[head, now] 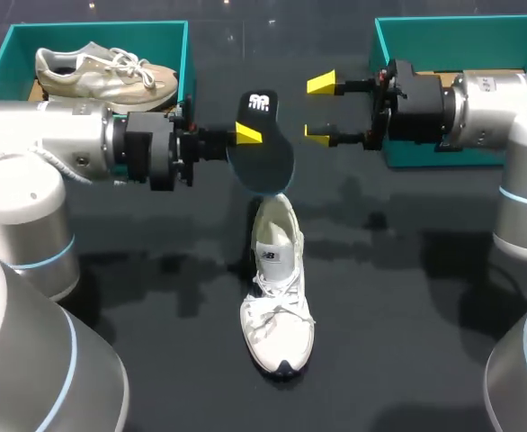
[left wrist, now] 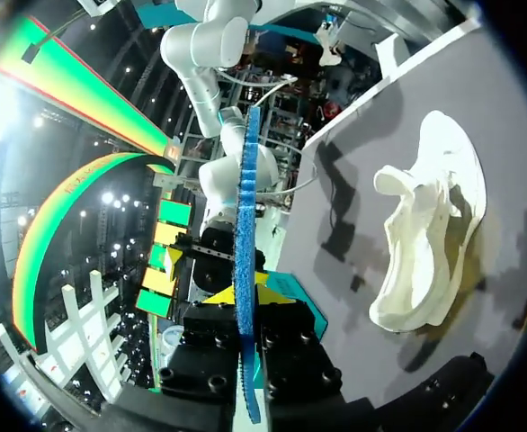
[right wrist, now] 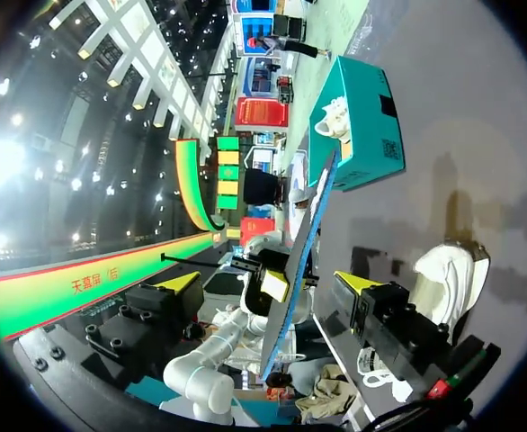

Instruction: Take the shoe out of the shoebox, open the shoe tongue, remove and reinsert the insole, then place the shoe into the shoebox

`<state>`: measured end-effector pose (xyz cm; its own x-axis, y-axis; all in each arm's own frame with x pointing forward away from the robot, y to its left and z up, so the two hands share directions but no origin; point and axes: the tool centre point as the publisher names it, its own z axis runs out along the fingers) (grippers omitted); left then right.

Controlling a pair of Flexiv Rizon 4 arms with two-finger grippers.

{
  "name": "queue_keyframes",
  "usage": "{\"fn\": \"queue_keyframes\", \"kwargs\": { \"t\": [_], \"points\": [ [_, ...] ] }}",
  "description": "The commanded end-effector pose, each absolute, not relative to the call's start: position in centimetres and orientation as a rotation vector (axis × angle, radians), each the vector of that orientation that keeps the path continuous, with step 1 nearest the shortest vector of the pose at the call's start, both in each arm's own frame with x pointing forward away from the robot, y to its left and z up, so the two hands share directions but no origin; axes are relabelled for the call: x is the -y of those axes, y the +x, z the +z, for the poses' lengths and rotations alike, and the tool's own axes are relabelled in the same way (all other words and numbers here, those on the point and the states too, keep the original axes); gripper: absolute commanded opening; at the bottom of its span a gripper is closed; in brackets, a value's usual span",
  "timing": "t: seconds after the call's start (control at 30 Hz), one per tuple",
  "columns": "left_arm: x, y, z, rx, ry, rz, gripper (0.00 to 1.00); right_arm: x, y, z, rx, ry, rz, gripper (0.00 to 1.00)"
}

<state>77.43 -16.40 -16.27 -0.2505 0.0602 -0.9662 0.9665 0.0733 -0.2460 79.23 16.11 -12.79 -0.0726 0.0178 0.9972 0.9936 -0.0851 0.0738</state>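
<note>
As the head view shows, your left hand (head: 245,135) is clamped on a dark, flat foam insole (head: 265,148), with both yellow-tipped fingers pressing it from opposite sides near the middle of its length. The insole is held in the air above the dark counter (head: 407,297), near the middle, and carries a white mark at its far end. In the left wrist view it appears edge-on between the fingers, and that edge is blue.

Your right hand (head: 319,108) faces the insole from the other side with its fingers spread apart. It holds nothing and is just beside the insole without touching it.

A white lace-up sneaker (head: 279,297) rests upright on the counter below the insole. Its toe points towards you, its heel lies nearest the insole, and its tongue is lifted away from the opening.

A teal cardboard shoebox (head: 186,54) at the far left holds a beige sneaker (head: 102,76). A second teal shoebox (head: 443,155) sits at the far right, partly hidden behind your right arm.
</note>
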Motion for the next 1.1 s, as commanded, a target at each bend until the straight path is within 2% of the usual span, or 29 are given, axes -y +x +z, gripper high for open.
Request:
{"fn": "queue_keyframes", "kwargs": {
  "t": [0.03, 0.53, 0.83, 1.1],
  "points": [
    [13.3, 75.6, -16.3, -1.551, 1.030, -1.294, 0.00, -15.4, 78.2, -12.7, 1.228, -1.260, -1.327, 1.00],
    [13.3, 75.6, -16.3, -1.551, 1.030, -1.294, 0.00, -15.4, 78.2, -12.7, 1.228, -1.260, -1.327, 1.00],
    [12.3, 76.0, -14.3, -2.387, 0.528, -2.084, 0.00, -15.4, 78.2, -12.7, 1.228, -1.260, -1.327, 1.00],
    [12.3, 75.9, -14.1, -2.452, 0.513, -2.131, 0.00, -15.4, 78.2, -12.7, 1.228, -1.260, -1.327, 1.00]
  ]
}}
